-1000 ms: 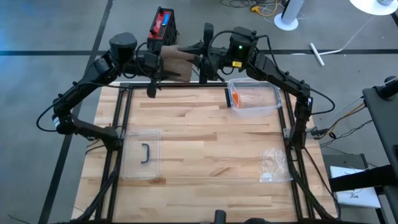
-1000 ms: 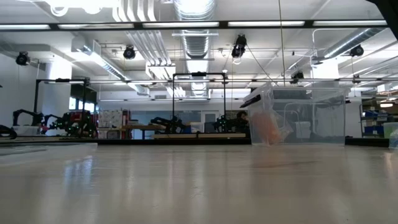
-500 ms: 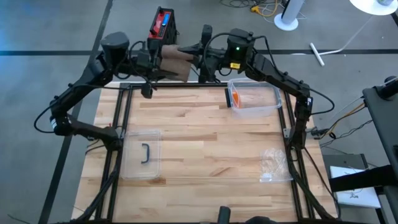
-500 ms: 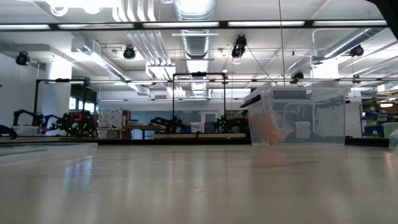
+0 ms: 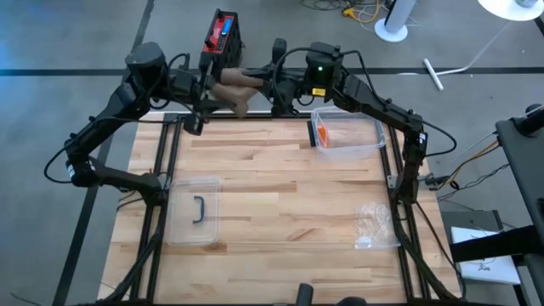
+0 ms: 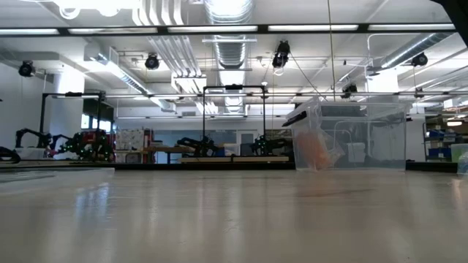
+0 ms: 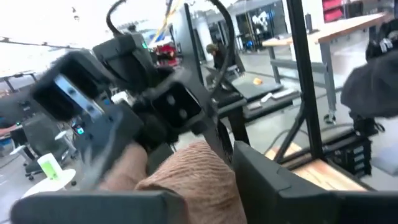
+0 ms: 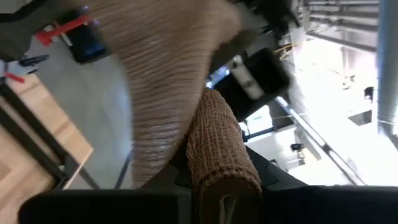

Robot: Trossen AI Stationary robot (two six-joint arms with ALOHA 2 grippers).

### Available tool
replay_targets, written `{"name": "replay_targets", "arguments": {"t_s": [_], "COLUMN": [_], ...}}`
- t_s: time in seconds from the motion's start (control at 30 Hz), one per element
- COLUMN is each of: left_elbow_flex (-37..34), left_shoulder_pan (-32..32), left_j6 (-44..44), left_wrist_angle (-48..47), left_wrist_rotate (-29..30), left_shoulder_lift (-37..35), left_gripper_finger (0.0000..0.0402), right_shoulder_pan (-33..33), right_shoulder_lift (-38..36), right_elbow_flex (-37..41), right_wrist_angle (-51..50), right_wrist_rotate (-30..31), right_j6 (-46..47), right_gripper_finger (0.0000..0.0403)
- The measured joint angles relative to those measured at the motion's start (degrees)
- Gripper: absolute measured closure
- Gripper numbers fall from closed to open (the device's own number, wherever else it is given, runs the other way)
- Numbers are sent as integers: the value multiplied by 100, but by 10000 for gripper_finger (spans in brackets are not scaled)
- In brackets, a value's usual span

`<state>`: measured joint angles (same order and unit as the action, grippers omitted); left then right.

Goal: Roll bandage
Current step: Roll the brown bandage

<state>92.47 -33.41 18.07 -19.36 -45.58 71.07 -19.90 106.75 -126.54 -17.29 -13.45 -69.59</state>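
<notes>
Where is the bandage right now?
In the high view the bandage hangs between the left gripper and right gripper, beyond the table's far edge.

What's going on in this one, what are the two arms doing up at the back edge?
Both arms are raised at the table's far edge, working a tan bandage between them. The right gripper is shut on one end of it; the left gripper is at the other end. On the table sit a clear bin with something orange inside, a clear lid and a plastic bag, all untouched.
</notes>
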Motion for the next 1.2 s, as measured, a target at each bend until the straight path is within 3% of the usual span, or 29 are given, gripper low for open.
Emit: {"name": "replay_targets", "arguments": {"t_s": [0.1,0.43,1.0,1.07,1.2], "left_elbow_flex": [-7,-7,-7,-7,-33], "left_shoulder_pan": [0,0,48,46,46], "left_j6": [-285,-861,-1289,-1191,-818], "left_wrist_angle": [281,643,650,646,535], "left_wrist_rotate": [32,1143,1224,1427,2376], "left_shoulder_lift": [15,100,85,85,89], "left_gripper_finger": [306,239,170,168,164], "right_shoulder_pan": [2,10,-26,-22,30], "right_shoulder_lift": [-1,-1,-1,-1,-1], "right_elbow_flex": [26,44,46,46,46], "right_wrist_angle": [-206,-404,-434,-468,-512], "right_wrist_rotate": [-2,11,461,459,472], "right_j6": [25,831,824,849,1232], "right_gripper_finger": [353,353,353,353,353]}}
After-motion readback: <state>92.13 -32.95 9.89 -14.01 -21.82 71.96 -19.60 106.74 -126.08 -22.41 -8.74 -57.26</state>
